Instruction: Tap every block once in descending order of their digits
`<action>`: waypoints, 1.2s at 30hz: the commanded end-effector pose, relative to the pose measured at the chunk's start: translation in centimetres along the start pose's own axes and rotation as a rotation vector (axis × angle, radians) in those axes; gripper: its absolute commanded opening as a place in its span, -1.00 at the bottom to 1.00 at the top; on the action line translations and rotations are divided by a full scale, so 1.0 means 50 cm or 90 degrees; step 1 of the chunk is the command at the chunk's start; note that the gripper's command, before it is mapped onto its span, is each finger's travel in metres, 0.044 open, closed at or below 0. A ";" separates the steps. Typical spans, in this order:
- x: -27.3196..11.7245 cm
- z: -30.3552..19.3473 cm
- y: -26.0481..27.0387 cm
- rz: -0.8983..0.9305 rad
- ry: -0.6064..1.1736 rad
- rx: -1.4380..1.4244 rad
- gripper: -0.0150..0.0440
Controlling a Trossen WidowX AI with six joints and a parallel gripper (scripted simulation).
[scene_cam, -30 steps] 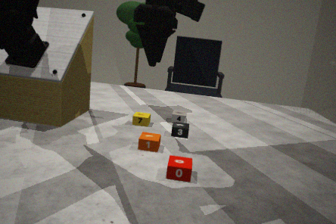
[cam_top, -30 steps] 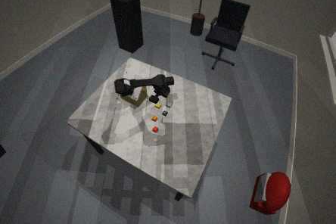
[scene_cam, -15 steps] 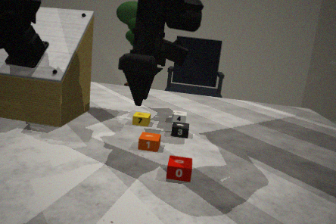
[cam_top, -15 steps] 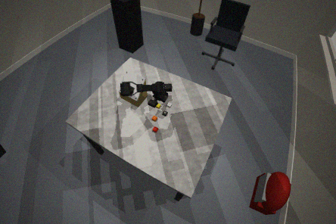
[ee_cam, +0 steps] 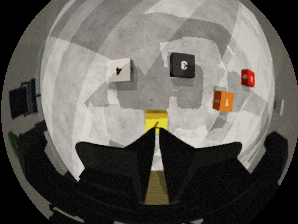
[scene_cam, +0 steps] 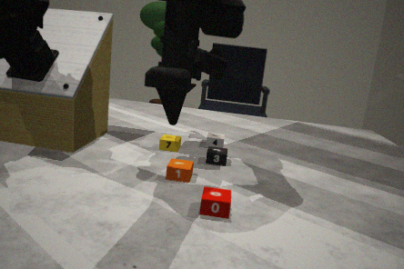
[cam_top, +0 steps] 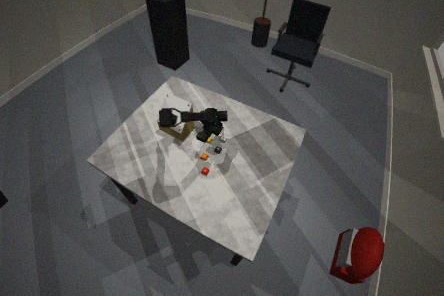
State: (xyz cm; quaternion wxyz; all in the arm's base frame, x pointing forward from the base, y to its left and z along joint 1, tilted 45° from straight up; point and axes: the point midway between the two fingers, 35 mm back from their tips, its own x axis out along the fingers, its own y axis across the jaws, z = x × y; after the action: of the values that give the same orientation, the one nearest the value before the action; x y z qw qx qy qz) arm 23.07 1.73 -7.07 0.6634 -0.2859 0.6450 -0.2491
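Note:
A yellow block [cam_top: 210, 140] [scene_cam: 169, 143] [ee_cam: 156, 116] shows 7. A white block [cam_top: 223, 139] [scene_cam: 215, 139] [ee_cam: 120, 70] shows 4, a black block [cam_top: 218, 150] [scene_cam: 217, 156] [ee_cam: 182, 65] shows 3, an orange block [cam_top: 204, 156] [scene_cam: 179, 170] [ee_cam: 223, 101] shows 1, and a red block [cam_top: 205, 171] [scene_cam: 216, 202] [ee_cam: 248, 78] shows 0. My gripper [scene_cam: 173, 124] [ee_cam: 157, 131] is shut, tips together, with nothing between them. In the exterior view the tips are above the yellow block, with a gap between. In the wrist view they overlap its lower edge.
A wooden box with a sloping white top [cam_top: 184, 129] [scene_cam: 91, 102] stands under the arm's base, left of the blocks in the exterior view. The white and black blocks stand near each other. The table [cam_top: 240, 212] [scene_cam: 114, 234] carries all of these.

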 end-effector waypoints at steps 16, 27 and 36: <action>0.057 -0.001 -0.003 -0.005 0.000 -0.004 -0.42; -0.001 -0.001 -0.001 -0.004 0.000 -0.004 -0.42; -0.159 0.000 0.002 -0.002 0.000 -0.005 -0.42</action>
State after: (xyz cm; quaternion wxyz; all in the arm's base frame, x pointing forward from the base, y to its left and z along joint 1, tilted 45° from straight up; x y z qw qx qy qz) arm 22.71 4.92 -3.87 0.6511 -0.2969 0.6517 -0.2513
